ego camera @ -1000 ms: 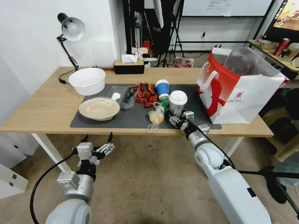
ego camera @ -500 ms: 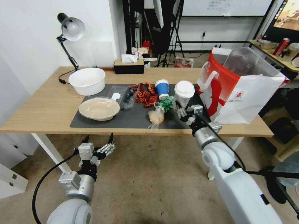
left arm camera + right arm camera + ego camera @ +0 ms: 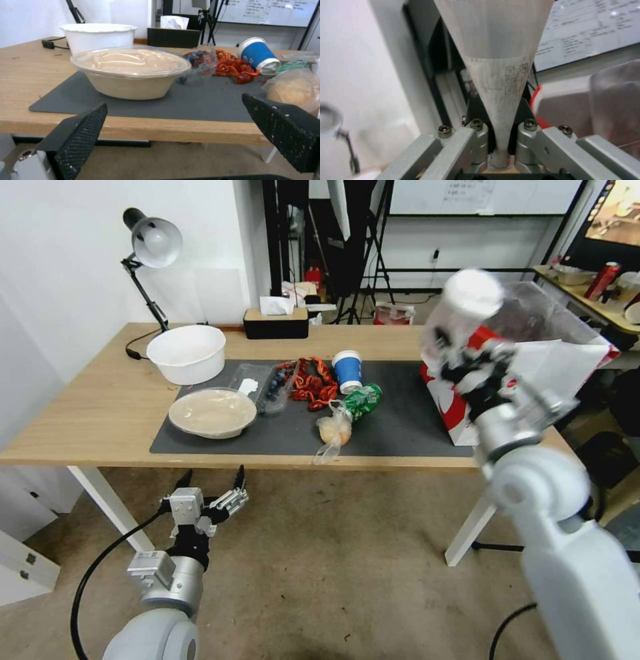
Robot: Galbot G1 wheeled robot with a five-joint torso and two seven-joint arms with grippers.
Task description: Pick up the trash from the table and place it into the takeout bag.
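The right gripper (image 3: 460, 360) is clamped on the base of the white-lidded cup (image 3: 467, 307), held up in front of the takeout bag (image 3: 533, 380), near its rim; motion blur smears the cup and the fingers there. The left gripper (image 3: 210, 493) hangs in front of the table (image 3: 87, 413) edge, fingers spread and empty. The lidded dish (image 3: 130, 72), blue cup (image 3: 258, 55) and green wrapper (image 3: 363, 399) lie on the mat (image 3: 400, 420).

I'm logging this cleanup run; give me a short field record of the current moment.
right gripper: shut on clear white-lidded cup, raised beside the takeout bag
left gripper: open, low before the table edge
on mat: blue paper cup, green crumpled wrapper, clear bag with orange lump, round lidded dish
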